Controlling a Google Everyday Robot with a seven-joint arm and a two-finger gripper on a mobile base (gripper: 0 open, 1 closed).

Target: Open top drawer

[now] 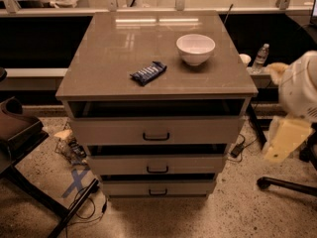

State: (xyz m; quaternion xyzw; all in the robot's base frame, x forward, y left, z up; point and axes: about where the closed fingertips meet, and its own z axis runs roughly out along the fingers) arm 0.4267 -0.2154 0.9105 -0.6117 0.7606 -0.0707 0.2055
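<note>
Camera view: top drawer (109, 131) ajar, tool (285, 142) at right edge, state unclear

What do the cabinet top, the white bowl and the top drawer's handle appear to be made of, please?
Cabinet top: probably laminate or polished stone, glossy; it mirrors the lights. Bowl: likely glazed ceramic or plastic, smooth white. Top drawer handle: seemingly dark metal, thin loop. The gripper hangs at the cabinet's right, off the drawer.
</note>
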